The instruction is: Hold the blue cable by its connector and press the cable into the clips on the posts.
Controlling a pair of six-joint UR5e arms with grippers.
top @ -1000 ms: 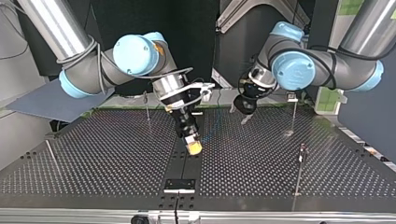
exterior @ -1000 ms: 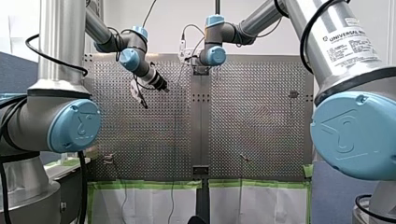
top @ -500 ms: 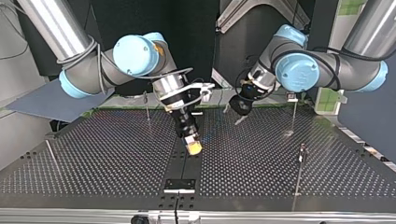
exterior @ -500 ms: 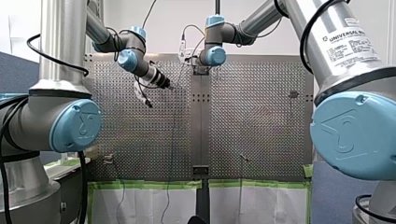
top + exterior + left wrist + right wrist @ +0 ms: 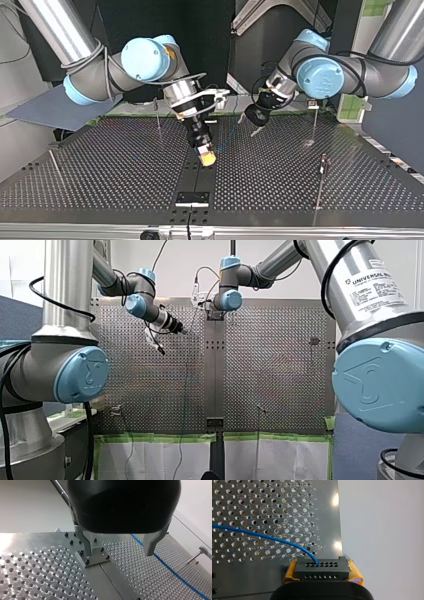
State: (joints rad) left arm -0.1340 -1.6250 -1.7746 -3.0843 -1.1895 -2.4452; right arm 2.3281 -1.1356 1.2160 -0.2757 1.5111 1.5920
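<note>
Top view: left tool (image 5: 249, 126) agape, nearer than 1 s ago to right tool (image 5: 207, 158), tight on connector (image 5: 322, 568).

In the top view my right end effector (image 5: 206, 157) hangs at the frame's centre over the desk (image 5: 100, 170), with my left end effector (image 5: 249, 126) up and to its right. One post (image 5: 320, 182) stands at the frame's right, another at upper left. The connector (image 5: 322, 568) sits between my right end effector's fingers, and the cable (image 5: 262, 535) runs ahead over the desk.
</note>
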